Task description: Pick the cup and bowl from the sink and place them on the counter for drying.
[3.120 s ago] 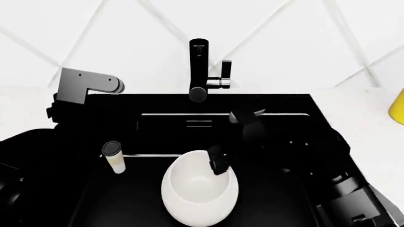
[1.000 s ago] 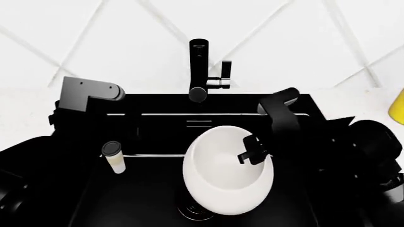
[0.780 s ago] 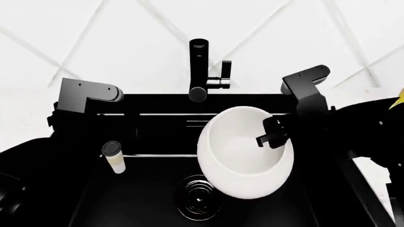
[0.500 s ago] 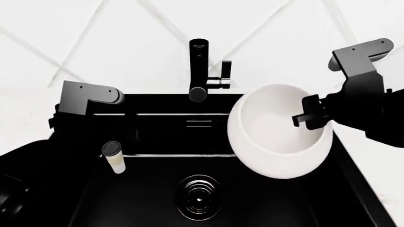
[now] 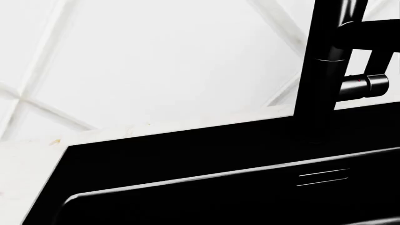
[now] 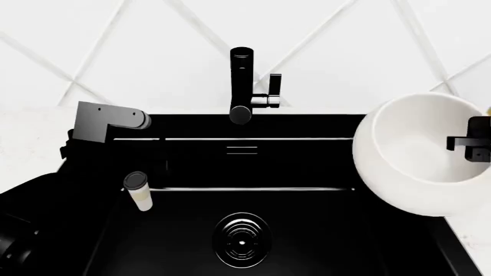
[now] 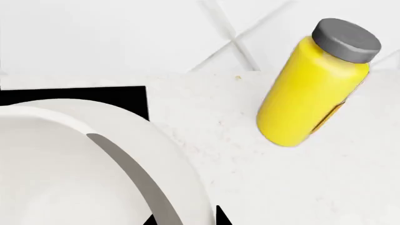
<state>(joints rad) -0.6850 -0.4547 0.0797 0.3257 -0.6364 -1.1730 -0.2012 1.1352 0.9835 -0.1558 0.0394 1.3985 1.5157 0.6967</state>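
Bowl: the large white bowl (image 6: 418, 154) hangs in the air over the sink's right edge, partly above the white bench (image 7: 275, 173), tilted with its opening toward the camera.
Right tool: the right tool (image 6: 470, 144) grips the bowl's right rim, one finger (image 7: 128, 171) lying as a grey strip inside the bowl wall.
Cup: the small cream cup (image 6: 138, 190) with a dark rim stands upright at the left side of the black sink (image 6: 245, 230), well apart from the bowl.
Left tool: the left arm (image 6: 107, 123) is above the sink's left rear corner; its tool is in view, but open or closed cannot be told.
Drain: a round ridged drain (image 6: 242, 241) is on the sink floor.
Faucet: a tall black faucet (image 6: 242, 86) stands behind the sink.
Bottle: a yellow bottle (image 7: 312, 86) with a grey cap stands on the bench near the bowl.
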